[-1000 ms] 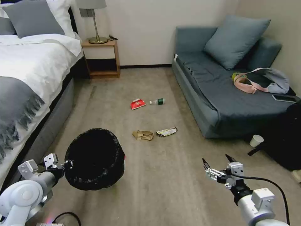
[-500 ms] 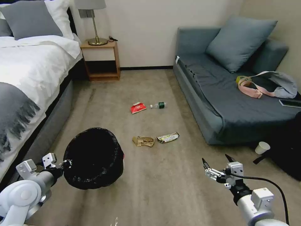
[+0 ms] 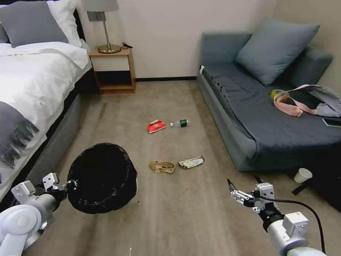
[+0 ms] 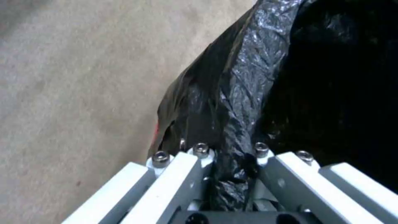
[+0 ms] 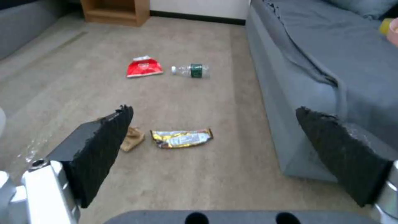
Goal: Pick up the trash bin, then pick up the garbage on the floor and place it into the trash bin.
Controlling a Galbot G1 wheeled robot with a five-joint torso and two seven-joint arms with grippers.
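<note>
Left claw [image 4: 230,161] clamps trash bin [image 3: 102,177] rim; garbage [image 3: 191,162] beyond.

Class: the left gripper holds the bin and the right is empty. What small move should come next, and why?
Probably keep rolling forward with the right gripper open, toward the wrapper, the closest litter ahead of it. The left gripper is already clamped on the bin rim, and all four pieces lie on the carpet.
</note>
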